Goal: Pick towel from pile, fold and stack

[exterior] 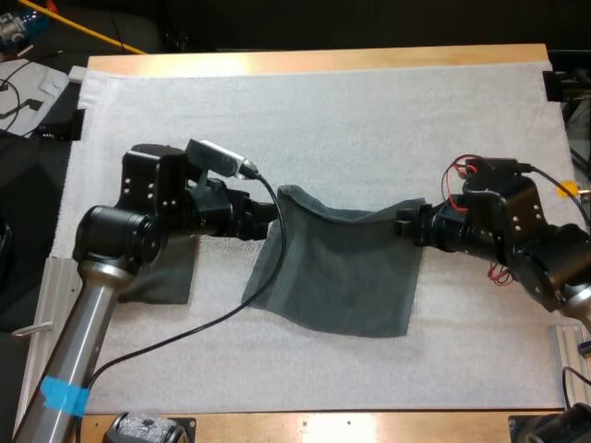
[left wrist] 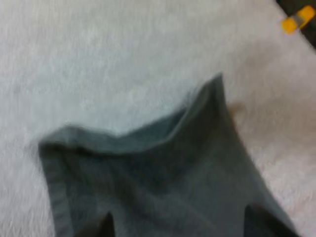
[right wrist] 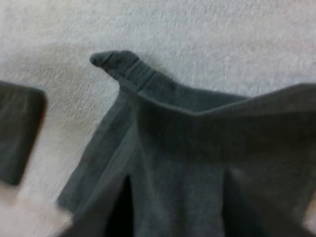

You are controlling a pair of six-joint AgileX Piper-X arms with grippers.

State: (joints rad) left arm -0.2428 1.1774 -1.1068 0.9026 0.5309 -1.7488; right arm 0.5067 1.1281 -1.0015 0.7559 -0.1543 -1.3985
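Observation:
A dark grey-green towel [exterior: 342, 268] lies loose between my two open grippers over the middle of the white mat. Its top edge dips between them and its lower part lies on the mat. My left gripper [exterior: 272, 218] is open near the towel's left top corner. My right gripper [exterior: 407, 222] is open near the right top corner. In the left wrist view the towel [left wrist: 163, 168] spreads out from the gripper [left wrist: 180, 228], with one corner sticking up. In the right wrist view the towel [right wrist: 197, 148] lies behind the gripper's open fingers, and its far corner ends in a small rolled tip.
A folded dark towel [exterior: 166, 277] lies flat on the mat under my left arm; its folded shape [right wrist: 19, 131] also shows beyond the middle towel's far corner. The white mat [exterior: 323, 111] stretches bare behind the towel. The table's wooden edge [exterior: 369, 426] runs along the front.

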